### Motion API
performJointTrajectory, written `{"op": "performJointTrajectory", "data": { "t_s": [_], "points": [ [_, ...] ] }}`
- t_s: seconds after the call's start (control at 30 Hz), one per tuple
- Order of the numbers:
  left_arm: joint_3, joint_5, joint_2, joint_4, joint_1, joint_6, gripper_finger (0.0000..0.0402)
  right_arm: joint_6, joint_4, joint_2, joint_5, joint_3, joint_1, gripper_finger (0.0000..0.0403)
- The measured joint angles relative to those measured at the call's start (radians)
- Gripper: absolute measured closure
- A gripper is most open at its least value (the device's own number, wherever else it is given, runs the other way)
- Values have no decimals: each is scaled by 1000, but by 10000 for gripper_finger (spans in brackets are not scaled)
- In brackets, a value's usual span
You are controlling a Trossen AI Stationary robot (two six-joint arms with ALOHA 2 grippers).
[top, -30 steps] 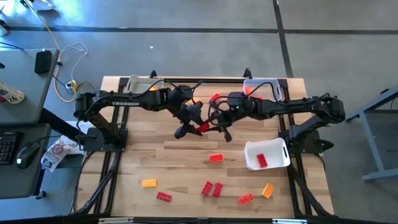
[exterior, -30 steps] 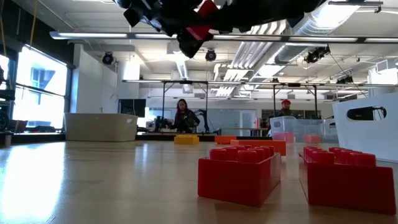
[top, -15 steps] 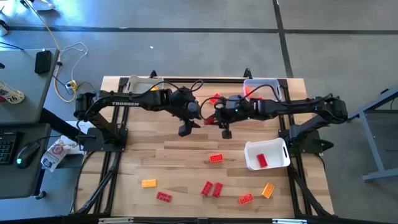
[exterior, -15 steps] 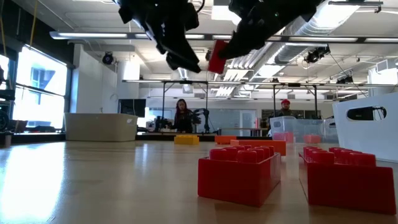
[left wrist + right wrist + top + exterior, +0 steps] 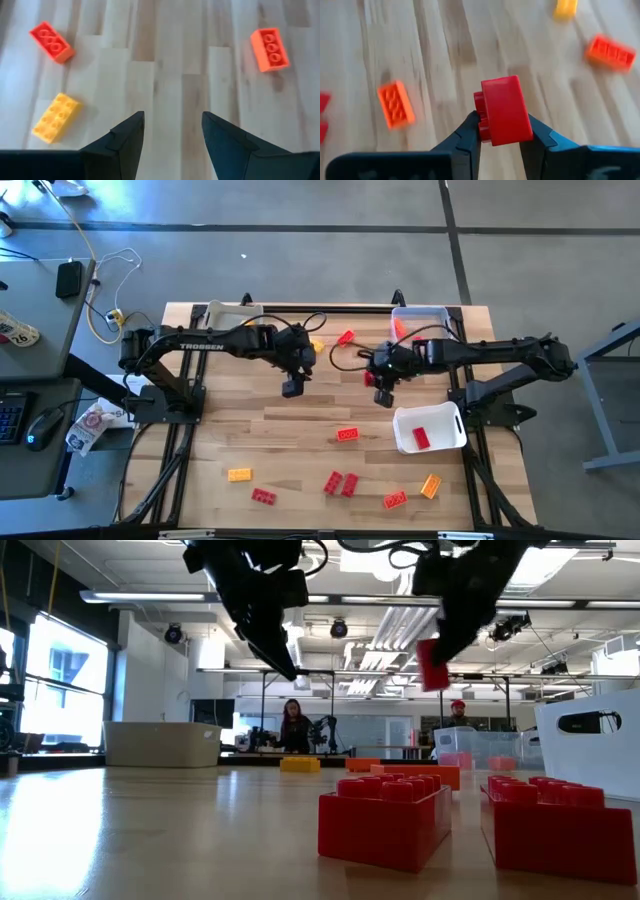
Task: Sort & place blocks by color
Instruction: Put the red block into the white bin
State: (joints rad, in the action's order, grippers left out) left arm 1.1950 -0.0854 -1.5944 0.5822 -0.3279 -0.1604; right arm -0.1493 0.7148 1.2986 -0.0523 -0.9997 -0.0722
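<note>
Right wrist view shows the right pincer (image 5: 501, 131) pinching a red block (image 5: 503, 110) above the surface (image 5: 300, 430), near the white tray (image 5: 432, 440). Left pincer (image 5: 172, 135) hangs spread and empty, farther from that tray.

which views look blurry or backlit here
Right wrist view: the wooden table and loose bricks smear with motion blur, while the red studded plastic brick in the right tool stays sharp. Low view: arms are dark silhouettes against bright ceiling lights. Left wrist view: sharp and evenly lit.
</note>
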Motion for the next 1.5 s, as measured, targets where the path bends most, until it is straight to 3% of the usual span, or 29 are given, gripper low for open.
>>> {"op": "performJointTrajectory", "data": {
  "t_s": [0.23,0.5,0.8,1.07,1.5],
  "points": [
    [0,21,0,-3,0,0,216,-216,302,-78,-83,0,112,323],
    [0,20,0,-7,0,0,216,-432,445,-162,-98,0,226,323],
    [0,19,0,44,2,28,216,-678,556,-104,-115,0,338,323],
    [0,19,0,102,2,30,216,-793,611,17,24,0,392,323],
    [0,19,0,102,2,27,216,-716,604,202,186,0,395,310]
  ]
}}
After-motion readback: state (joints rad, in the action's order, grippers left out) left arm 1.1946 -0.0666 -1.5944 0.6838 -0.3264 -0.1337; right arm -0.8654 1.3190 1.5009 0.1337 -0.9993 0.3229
